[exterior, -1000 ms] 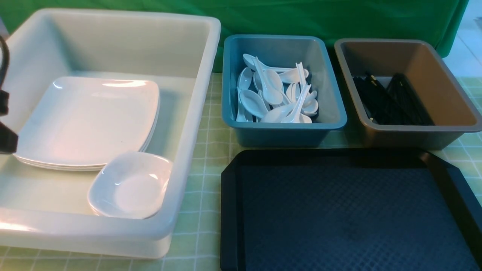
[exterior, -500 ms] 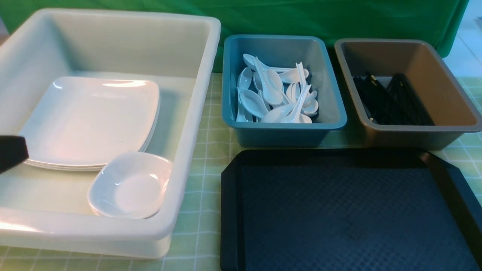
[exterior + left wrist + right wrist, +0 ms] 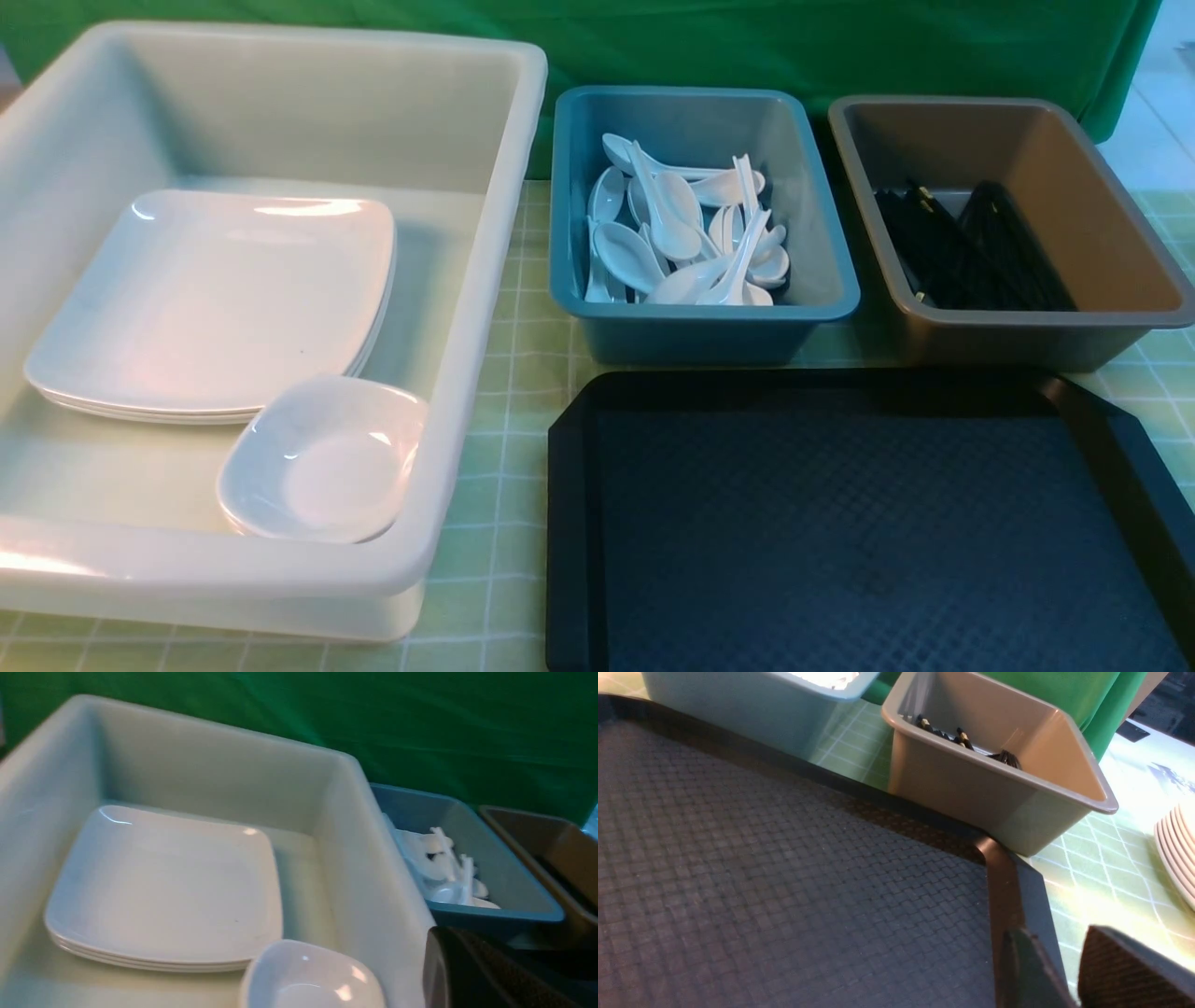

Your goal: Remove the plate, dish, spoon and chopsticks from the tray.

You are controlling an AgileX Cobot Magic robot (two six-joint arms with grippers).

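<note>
Tub (image 3: 467, 308), white & biggest, is sitting at 9 o'clock in front view, on the green checked cloth (image 3: 523, 373). Tray (image 3: 574, 523) is lying at 4-5 o'clock, just beside the tub's right wall, w/ its diamond-textured floor showing across the whole width. Plates (image 3: 215, 299) are resting in a stack inside the tub, toward its 9 o'clock side, top one facing up. Teal bin (image 3: 803, 233) is standing at 12 o'clock, just behind the tray's far rim. Brown bin (image 3: 1074, 187) is standing at 2 o'clock, next to the teal bin but apart from it. Dishes (image 3: 322, 462) are nesting in the tub's 5 o'clock corner, overlapping the plate stack's near corner. Spoons (image 3: 672, 243) are lying jumbled in the teal bin. Chopsticks (image 3: 971, 252) are lying in a dark bundle on the brown bin's floor.

R gripper (image 3: 1052, 931) is showing in right wrist view only, hovering in front of the tray's clipped corner near the brown bin, fingers (image 3: 1134, 970) standing a bit apart w/ nothing between them. L gripper is showing in left wrist view only; it's pressed together.
</note>
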